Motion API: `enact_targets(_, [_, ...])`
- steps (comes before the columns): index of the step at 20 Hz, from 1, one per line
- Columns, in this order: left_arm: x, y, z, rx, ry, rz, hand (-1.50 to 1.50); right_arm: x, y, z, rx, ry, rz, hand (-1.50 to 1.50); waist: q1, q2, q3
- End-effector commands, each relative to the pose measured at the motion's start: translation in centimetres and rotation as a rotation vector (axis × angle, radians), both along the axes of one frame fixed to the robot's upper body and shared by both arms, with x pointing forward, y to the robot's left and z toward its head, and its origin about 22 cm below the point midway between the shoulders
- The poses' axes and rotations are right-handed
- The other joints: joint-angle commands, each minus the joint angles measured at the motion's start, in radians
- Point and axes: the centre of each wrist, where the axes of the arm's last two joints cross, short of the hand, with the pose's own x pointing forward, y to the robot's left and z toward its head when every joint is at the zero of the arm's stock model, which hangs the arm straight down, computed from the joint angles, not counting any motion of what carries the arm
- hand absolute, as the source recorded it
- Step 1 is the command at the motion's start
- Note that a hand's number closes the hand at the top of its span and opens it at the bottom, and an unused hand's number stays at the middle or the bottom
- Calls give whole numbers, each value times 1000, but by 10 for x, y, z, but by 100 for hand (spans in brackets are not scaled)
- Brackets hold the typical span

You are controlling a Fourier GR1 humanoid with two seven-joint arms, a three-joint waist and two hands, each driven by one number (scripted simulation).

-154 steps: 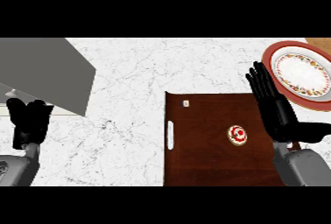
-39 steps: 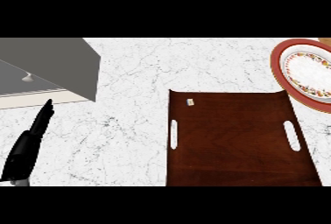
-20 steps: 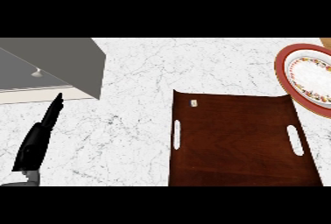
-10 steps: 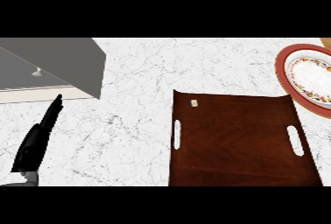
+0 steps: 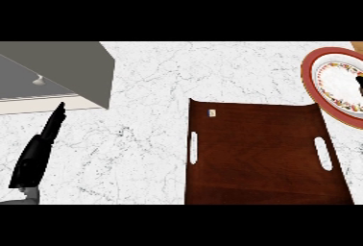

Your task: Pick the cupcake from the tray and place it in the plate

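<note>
The dark brown wooden tray (image 5: pixel 262 153) lies at the centre right of the marble counter, and no cupcake shows on it or anywhere else. The red-rimmed, patterned plate (image 5: pixel 309 77) sits past the tray's far right corner, cut off by the view's edge. A small black sliver of my right hand (image 5: pixel 359 83) shows over the plate at the right border. My left hand (image 5: pixel 34 158) rests edge-on at the lower left, fingers straight and pointing away, holding nothing.
A grey cabinet with a pale knob fills the upper left corner, just beyond my left hand. White marble counter (image 5: pixel 149 134) lies between the cabinet and the tray. The tray has a slot handle on each side.
Since 7.7 s ago the cupcake has left the tray and my right hand has moved off to the right edge. Over the last second my right hand has come into view over the plate.
</note>
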Motion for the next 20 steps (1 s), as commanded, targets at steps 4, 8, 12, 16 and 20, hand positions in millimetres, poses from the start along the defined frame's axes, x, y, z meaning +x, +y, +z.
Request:
enact_targets(4, [-1, -3, 5, -1, -15, -10, 0, 6, 14, -20, 45, 74, -93, -150, 5, 3, 1])
enact_targets(8, [-7, -3, -7, -3, -10, 5, 0, -1, 4, -20, 183, -35, -102, -150, -4, 3, 1])
enact_targets(12, [-6, 1, -3, 8, 0, 3, 0, -2, -3, -4, 364, -162, -182, -150, -5, 4, 2])
enact_targets(16, [4, 5, 3, 5, -6, 3, 0, -15, -25, 16, 452, -179, -308, -150, -10, 7, 1])
enact_targets(20, [-5, 0, -6, -1, -8, 6, 0, -46, -54, 2, 592, -211, -344, -150, -13, 12, 5])
